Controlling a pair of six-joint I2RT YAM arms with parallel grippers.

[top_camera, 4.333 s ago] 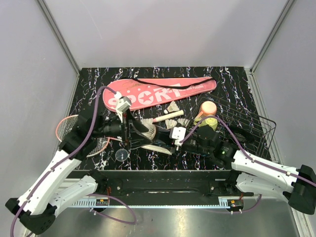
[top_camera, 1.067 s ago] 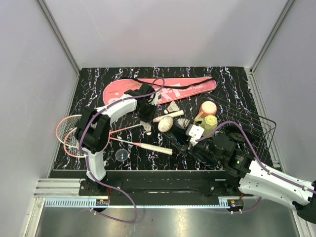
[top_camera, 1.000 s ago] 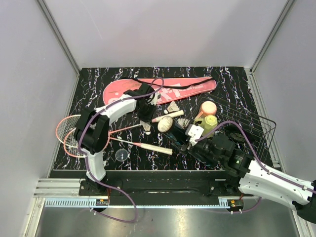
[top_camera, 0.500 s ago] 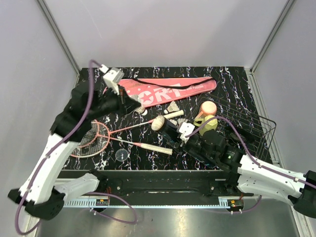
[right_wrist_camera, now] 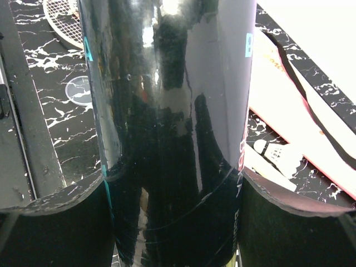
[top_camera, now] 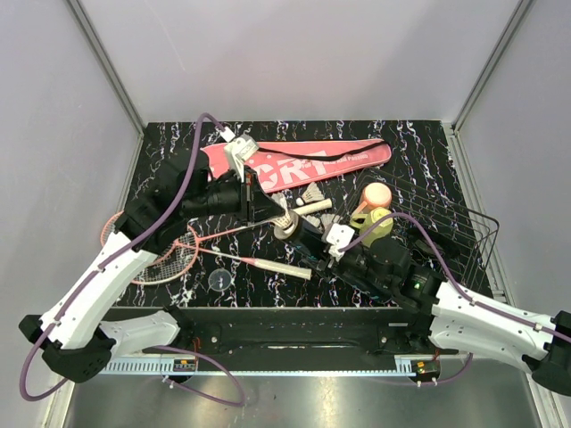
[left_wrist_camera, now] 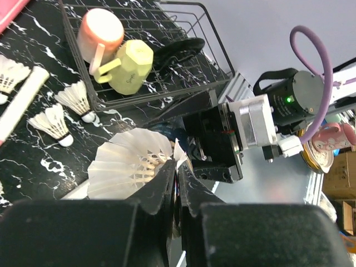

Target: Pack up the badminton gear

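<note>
My left gripper [top_camera: 273, 212] [left_wrist_camera: 177, 169] is shut on the feather edge of a white shuttlecock [left_wrist_camera: 129, 164] [top_camera: 286, 227], holding it right by the upper end of the long black tube [top_camera: 312, 241]. My right gripper [top_camera: 328, 252] [right_wrist_camera: 172, 222] is shut around that tube [right_wrist_camera: 167, 111], which fills the right wrist view. The pink SPORT cover [top_camera: 308, 163] lies at the back. Two pink-red racquets [top_camera: 161, 254] lie at the left, one white handle [top_camera: 284, 267] pointing right. Loose shuttlecocks [left_wrist_camera: 75, 97] [left_wrist_camera: 51, 121] lie beside the basket.
A black wire basket [top_camera: 451, 223] stands at the right. The yellow-green cup [top_camera: 376, 223] and a peach mug lean at the basket's left end. A small clear round cap [top_camera: 219, 280] lies near the front edge.
My left gripper has carried the shuttlecock right and nearer, up to the tube's upper end. The right gripper still holds the tube in about the same place.
</note>
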